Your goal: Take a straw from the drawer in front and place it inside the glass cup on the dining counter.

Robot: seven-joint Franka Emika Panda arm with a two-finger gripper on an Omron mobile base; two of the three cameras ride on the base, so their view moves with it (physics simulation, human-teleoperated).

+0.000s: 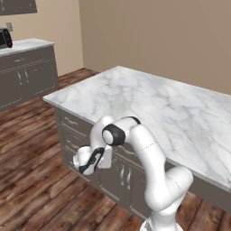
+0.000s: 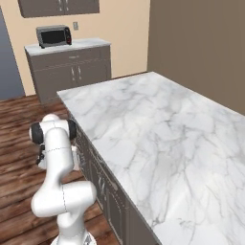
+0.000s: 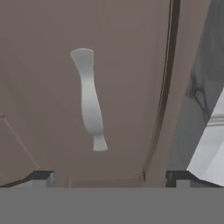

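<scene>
My gripper (image 3: 109, 177), jaws spread wide and empty, faces the closed drawer (image 3: 52, 100) front, its silver handle (image 3: 89, 98) dead ahead; rigid, slick bar, so I'd pinch its middle; straw presumably inside, unseen.

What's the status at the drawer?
Hand open, facing drawer front, short of handle. Drawer shut. Counter bare where seen. Nothing in the way.
</scene>
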